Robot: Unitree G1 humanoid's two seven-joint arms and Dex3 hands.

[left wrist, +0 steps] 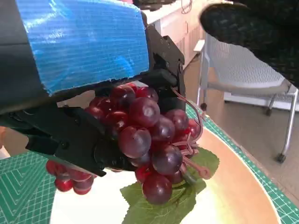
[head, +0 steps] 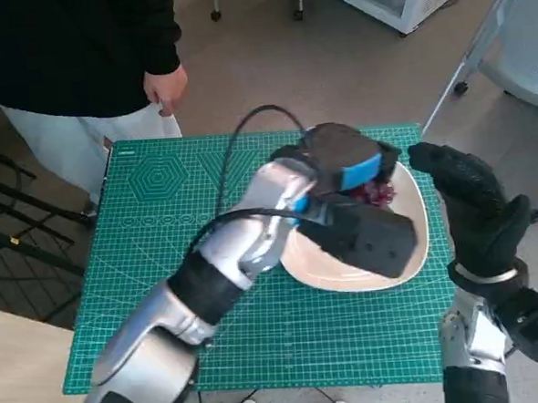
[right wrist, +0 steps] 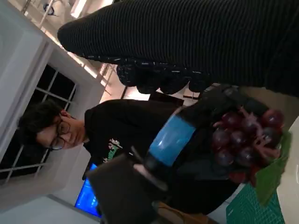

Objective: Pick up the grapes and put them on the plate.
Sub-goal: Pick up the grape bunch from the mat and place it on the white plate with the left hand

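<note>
One desk (head: 165, 290) carries everything you care about: it is covered by a green cutting mat, and the cream plate (head: 410, 261) sits on its right half. A person (head: 77, 49) in a dark top stands at the far left corner, one hand hanging just beyond the mat's edge, so keep your sweeps away from that side.

Your left hand (head: 345, 174) is over the far part of the plate, blue tape uppermost, and its fingers (left wrist: 79, 140) are closed around the grapes (left wrist: 149, 140). The bunch hangs in that grip just above the plate; its green leaf (left wrist: 163, 200) looks to brush or nearly brush the plate's surface, though you cannot tell for certain whether it touches.

Your right hand (head: 475, 203) stands upright just off the plate's right rim, gloved, holding nothing; how far its fingers are spread the pictures do not settle.

Judge the bunch as light and loosely jointed. The dark red berries look glossy and uniform and the pinkish stem looks moulded, so they are probably firm imitation fruit, slick to the touch. Single berries will swivel and slip, so the sound hold is where you have it: around the upper body of the cluster near the stem, with the lower berries dangling free. Expect the cluster to sag and roll a little when you let go.
</note>
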